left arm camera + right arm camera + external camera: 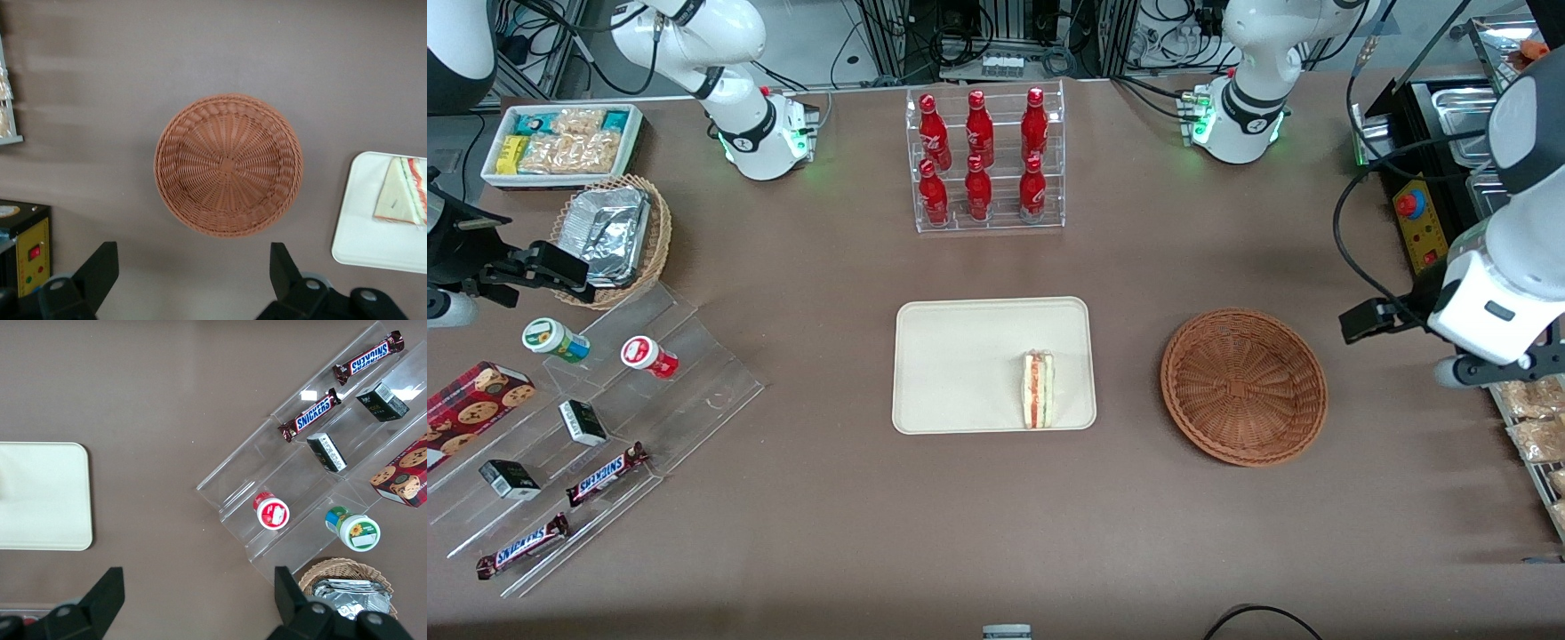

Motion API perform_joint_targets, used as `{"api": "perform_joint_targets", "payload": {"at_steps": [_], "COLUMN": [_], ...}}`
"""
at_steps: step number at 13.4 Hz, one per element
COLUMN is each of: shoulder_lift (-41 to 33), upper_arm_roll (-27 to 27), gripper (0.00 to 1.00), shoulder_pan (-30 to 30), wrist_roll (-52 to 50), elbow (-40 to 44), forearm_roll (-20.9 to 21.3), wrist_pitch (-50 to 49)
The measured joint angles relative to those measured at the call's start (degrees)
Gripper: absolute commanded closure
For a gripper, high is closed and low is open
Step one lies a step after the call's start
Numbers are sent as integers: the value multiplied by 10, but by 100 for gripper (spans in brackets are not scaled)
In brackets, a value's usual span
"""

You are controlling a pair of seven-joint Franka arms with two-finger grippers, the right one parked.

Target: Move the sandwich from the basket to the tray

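1. End effector [193, 283]: its two dark fingers [100, 270] stand wide apart with nothing between them. It hangs above the bare brown surface [996, 516] at the working arm's end, beside the basket and clear of it.
2. Basket [1243, 386]: round, reddish-brown wicker, resting on the surface near the end effector, between it and the tray. In the left wrist view the basket [228, 165] shows only its woven floor, with nothing inside.
3. Tray [960, 364]: cream-white rectangle with rounded corners and a low rim, lying flat, farther from the end effector than the basket and apart from the basket. One rounded end of the tray [363, 233] shows in the left wrist view.
4. Sandwich [1038, 389]: a white-bread wedge with red and green layers, standing on the tray at the end nearest the basket and the end effector, close to the rim. In the left wrist view the sandwich [400, 199] stands on edge, well apart from the fingers.
5. Bottle rack [987, 160]: clear shelves holding red bottles, farther from the front camera than the tray and well away from the end effector.
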Motion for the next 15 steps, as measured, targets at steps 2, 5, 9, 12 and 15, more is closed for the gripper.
{"api": "perform_joint_targets", "payload": {"at_steps": [2, 5, 9, 12, 15], "shoulder_lift": [-23, -60, -98, -123, -146], "upper_arm_roll": [0, 0, 2, 30, 85], "gripper": [0, 0, 0, 0, 0], "shoulder_pan": [13, 27, 27, 19, -32], "wrist_roll": [0, 0, 0, 0, 1], "elbow": [-24, -64, -107, -140, -165], "forearm_roll": [-17, -30, -32, -55, -60], "wrist_pitch": [-1, -1, -1, 1, 2]}}
